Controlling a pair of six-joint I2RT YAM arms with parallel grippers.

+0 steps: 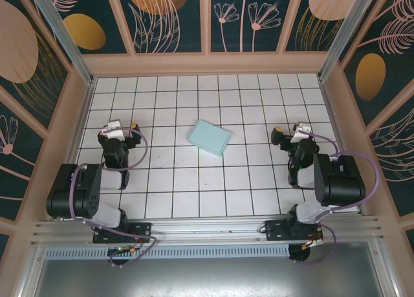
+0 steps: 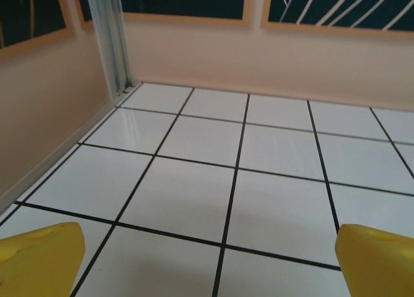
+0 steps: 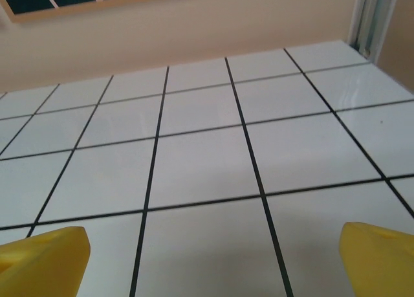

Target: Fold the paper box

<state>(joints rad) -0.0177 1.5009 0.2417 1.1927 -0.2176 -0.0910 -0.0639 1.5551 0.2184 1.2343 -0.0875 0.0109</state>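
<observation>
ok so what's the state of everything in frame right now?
paper box: lying on the tiled table, askew to the grid, nothing touching it; how far it is folded is hard to tell
left gripper: open, empty, left of the box and apart from it
right gripper: open, empty, right of the box and apart from it

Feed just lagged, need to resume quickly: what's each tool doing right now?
Left tool: open, holding nothing.
Right tool: open, holding nothing.
</observation>
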